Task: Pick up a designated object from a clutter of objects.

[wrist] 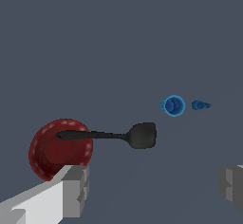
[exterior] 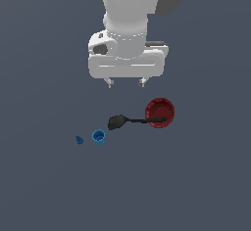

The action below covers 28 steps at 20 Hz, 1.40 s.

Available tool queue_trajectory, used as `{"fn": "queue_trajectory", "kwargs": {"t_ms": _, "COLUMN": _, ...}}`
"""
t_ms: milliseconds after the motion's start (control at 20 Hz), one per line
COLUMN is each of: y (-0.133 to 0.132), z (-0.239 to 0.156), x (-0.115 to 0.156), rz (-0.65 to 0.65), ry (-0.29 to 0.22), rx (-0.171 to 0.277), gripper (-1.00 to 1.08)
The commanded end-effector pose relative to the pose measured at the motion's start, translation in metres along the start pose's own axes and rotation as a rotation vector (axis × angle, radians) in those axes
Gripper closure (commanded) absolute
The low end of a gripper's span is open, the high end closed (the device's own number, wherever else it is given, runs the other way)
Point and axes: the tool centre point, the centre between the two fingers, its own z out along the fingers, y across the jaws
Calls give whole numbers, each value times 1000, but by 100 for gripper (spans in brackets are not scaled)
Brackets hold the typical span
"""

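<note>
The dark red round bowl point(exterior: 160, 110) point(wrist: 54, 152) sits on the grey surface, at the exterior view's right of the clutter. A black long-handled spatula point(exterior: 128, 122) point(wrist: 126, 135) lies with its handle end resting over the bowl's rim and its blade out on the surface. A small blue cup point(exterior: 98, 136) point(wrist: 172, 106) and a tiny blue piece point(exterior: 79, 140) point(wrist: 200, 105) lie further to the exterior view's left. My gripper point(exterior: 126, 82) point(wrist: 154, 187) hangs above and behind the objects, open, with nothing between its fingers point(wrist: 76, 190).
The flat dark grey surface point(exterior: 196, 186) stretches all around the objects. Nothing else stands on it in either view.
</note>
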Motion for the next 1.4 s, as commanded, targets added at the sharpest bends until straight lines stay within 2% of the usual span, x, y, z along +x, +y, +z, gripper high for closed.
{"fn": "queue_trajectory", "kwargs": {"t_ms": 0, "y": 0, "z": 0, "x": 0, "rz": 0, "ry": 0, "rx": 0, "gripper": -20}}
{"fn": "queue_trajectory", "kwargs": {"t_ms": 500, "y": -3, "z": 3, "x": -1, "rz": -11, "ry": -7, "rx": 9, "gripper": -20}}
{"fn": "queue_trajectory", "kwargs": {"t_ms": 750, "y": -9, "z": 9, "x": 1, "rz": -11, "ry": -27, "rx": 16, "gripper": -20}}
{"fn": "queue_trajectory", "kwargs": {"t_ms": 1050, "y": -28, "z": 28, "x": 6, "rz": -12, "ry": -88, "rx": 36, "gripper": -20}}
{"fn": "queue_trajectory", "kwargs": {"t_ms": 1350, "y": -62, "z": 61, "x": 10, "rz": -13, "ry": -194, "rx": 67, "gripper": -20}}
